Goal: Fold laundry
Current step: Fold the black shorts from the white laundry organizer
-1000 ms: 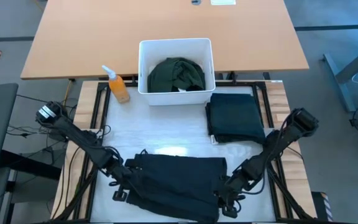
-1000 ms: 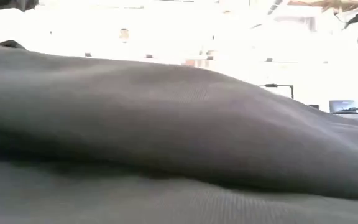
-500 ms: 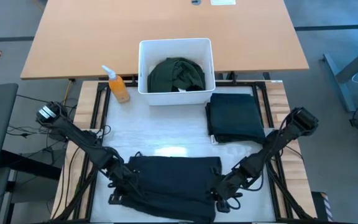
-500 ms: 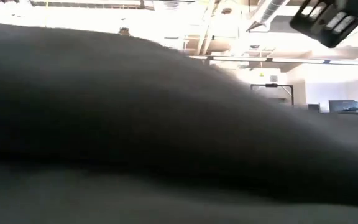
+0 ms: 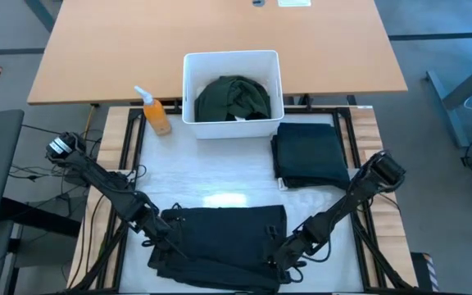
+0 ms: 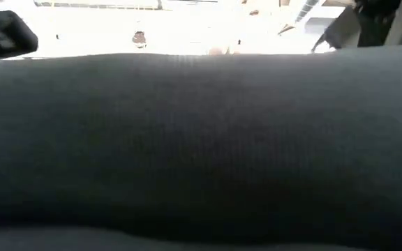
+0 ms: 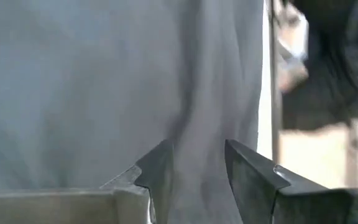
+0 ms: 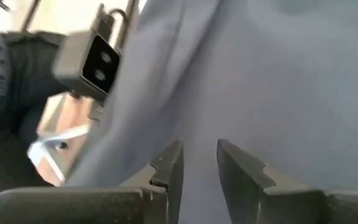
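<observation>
Black soft cloth garment spread at table's near edge. Left end effector on its left side, right end effector on its right, both slightly parted, cloth beneath fingers.

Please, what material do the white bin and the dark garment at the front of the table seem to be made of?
The white bin looks like hard plastic: smooth, even walls, rounded corners, a slight sheen. The dark garment looks like a soft matt knit, probably cotton jersey, though the fibre cannot be confirmed: it drapes in loose folds, and the low view shows a fine ribbed weave.
</observation>
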### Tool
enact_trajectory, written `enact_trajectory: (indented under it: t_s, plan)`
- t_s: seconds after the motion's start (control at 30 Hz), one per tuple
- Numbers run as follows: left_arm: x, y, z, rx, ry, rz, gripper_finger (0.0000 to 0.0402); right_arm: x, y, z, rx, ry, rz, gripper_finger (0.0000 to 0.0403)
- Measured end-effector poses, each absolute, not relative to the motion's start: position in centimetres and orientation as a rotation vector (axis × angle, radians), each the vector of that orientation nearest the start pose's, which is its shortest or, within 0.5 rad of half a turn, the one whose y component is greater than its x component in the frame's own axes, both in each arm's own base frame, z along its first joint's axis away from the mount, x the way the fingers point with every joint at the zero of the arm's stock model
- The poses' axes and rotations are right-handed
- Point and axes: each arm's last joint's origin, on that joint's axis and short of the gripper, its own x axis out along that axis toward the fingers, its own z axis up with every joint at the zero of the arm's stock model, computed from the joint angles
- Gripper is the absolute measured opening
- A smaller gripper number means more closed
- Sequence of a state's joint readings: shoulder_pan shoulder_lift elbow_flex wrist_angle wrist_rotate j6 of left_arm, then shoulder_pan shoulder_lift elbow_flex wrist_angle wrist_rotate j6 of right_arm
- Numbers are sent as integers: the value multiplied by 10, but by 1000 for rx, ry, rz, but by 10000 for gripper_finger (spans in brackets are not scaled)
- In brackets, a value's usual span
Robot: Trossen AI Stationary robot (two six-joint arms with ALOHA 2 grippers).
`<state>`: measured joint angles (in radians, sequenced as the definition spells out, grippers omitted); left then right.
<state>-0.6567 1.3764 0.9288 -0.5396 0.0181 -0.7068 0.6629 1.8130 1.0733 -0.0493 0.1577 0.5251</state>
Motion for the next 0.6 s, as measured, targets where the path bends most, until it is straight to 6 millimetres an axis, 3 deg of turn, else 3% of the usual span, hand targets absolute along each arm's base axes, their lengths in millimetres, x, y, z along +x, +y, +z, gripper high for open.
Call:
enact_trajectory:
  t_s: [0.1,0.27,0.47,0.6]
  plan:
    - [219,-167,219,-286,1030,-221,137,300,224,159,152,855,256,123]
    - [229,-174,187,-222,1054,-200,138,310,212,152,93,870,290,123]
    - [239,-176,148,-166,1152,-87,138,327,178,156,32,878,276,123]
    - [238,-171,139,-173,1204,34,138,326,151,165,-5,949,217,123]
